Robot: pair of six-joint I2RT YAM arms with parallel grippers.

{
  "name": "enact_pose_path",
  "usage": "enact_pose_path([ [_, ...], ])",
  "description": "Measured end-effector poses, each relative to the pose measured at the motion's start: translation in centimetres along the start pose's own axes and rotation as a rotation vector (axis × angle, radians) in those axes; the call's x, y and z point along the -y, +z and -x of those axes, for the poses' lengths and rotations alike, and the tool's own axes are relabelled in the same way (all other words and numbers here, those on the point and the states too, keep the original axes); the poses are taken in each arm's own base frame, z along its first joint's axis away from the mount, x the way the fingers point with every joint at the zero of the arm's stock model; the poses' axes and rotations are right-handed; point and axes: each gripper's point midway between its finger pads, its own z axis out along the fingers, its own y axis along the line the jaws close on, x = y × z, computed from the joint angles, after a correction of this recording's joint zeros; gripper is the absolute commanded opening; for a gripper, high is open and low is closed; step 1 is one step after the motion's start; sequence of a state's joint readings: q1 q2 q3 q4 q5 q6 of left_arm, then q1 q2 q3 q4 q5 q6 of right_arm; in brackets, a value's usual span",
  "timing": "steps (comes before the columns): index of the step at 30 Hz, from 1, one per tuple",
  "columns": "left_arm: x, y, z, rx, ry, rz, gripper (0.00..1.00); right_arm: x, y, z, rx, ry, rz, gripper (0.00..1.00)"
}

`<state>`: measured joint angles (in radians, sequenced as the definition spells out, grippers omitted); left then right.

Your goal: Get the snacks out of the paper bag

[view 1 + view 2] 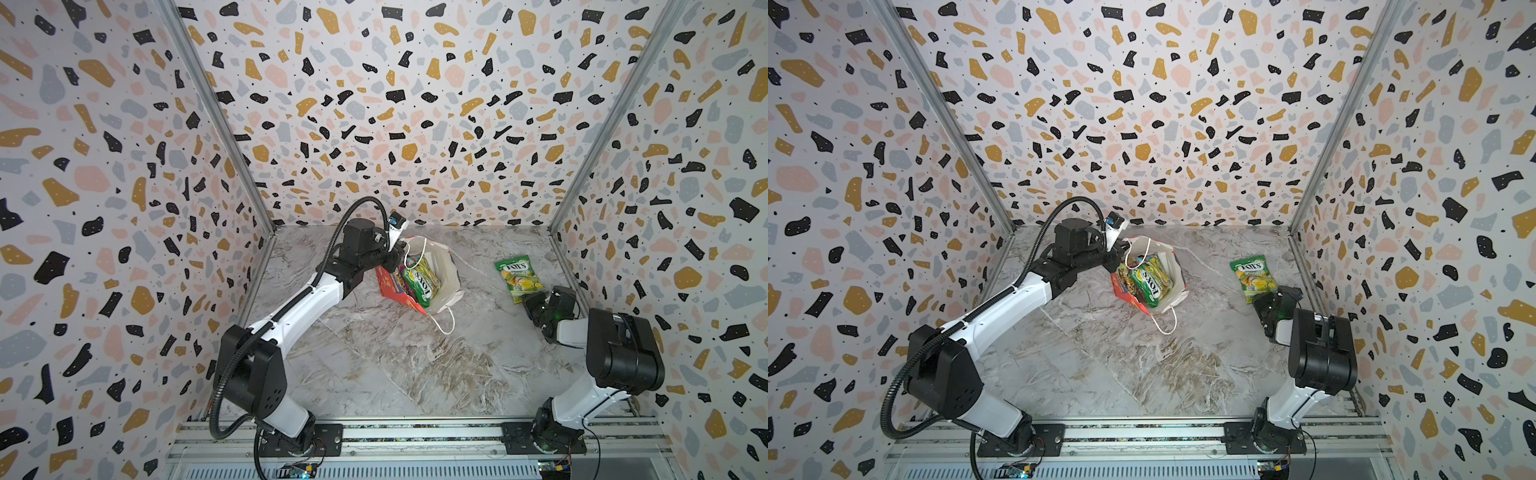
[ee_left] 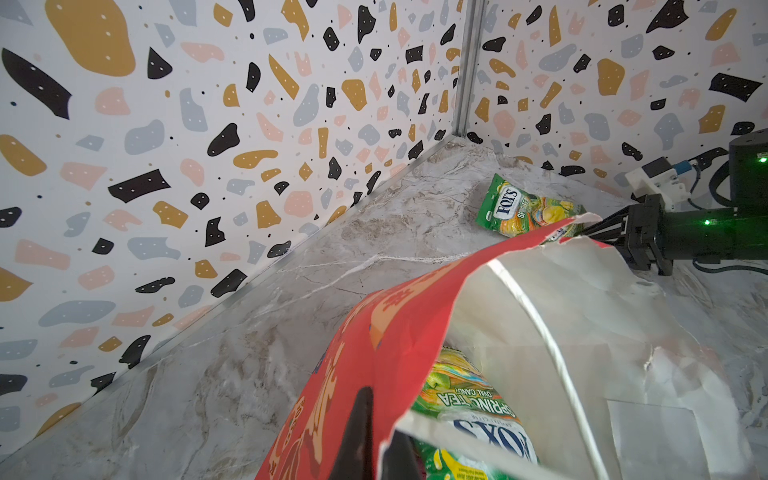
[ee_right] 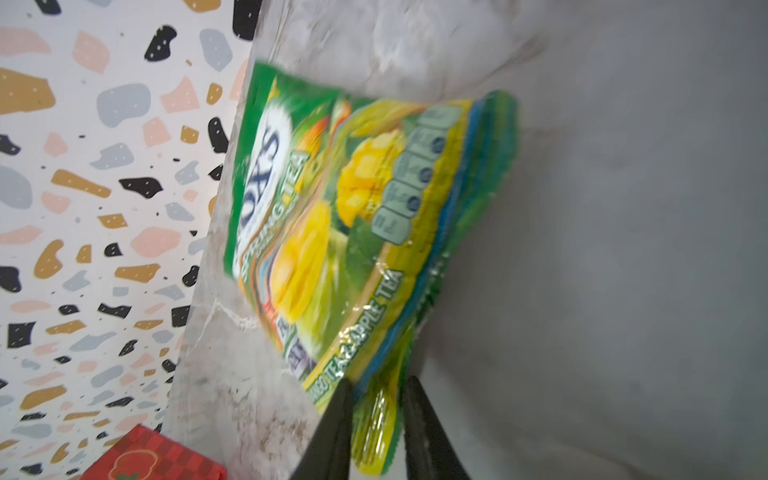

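Red bag (image 2: pixel 374 332) is clamped at its rim by left gripper (image 2: pixel 380 415).
Green packet (image 3: pixel 353 216) is seemingly pinched by right gripper (image 3: pixel 379 380); view blurred.

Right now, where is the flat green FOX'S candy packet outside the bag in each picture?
Top view: green packet, right of red paper bag.
Top view: packet there too.
Left wrist: packet beyond bag's rim.
Right wrist: packet fills the middle.
Shared landmark: right gripper at its end.

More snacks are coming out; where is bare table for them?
Widest: marble tabletop in front of the red paper gift bag, between left arm and right arm. Narrower: the strip between bag and green FOX'S packet. Crowded: bag rim by left gripper; packet's near edge by right gripper.
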<state>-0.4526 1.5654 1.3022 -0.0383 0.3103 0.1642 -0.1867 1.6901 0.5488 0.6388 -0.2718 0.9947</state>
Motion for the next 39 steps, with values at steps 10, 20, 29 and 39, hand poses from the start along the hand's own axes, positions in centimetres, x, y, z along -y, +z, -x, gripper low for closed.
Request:
enact_pose_path([
  [10, 0.0, 0.0, 0.0, -0.001, 0.0, 0.0, 0.0, -4.9, -2.6, 0.6, 0.067, -0.129, 0.051, 0.57],
  [20, 0.1, 0.0, 0.0, 0.0, 0.0, -0.003, 0.0, -15.9, -2.4, 7.8, 0.236, -0.605, -0.021, 0.96],
  [29, 0.1, 0.0, 0.0, 0.0, 0.0, -0.003, 0.0, -6.1, 5.2, 4.8, -0.081, -0.797, -0.342, 0.97],
  [39, 0.0, 0.0, 0.0, 0.0, 0.004, -0.002, 0.0, -4.0, 6.2, 4.8, -0.128, -0.842, -0.429, 0.87],
])
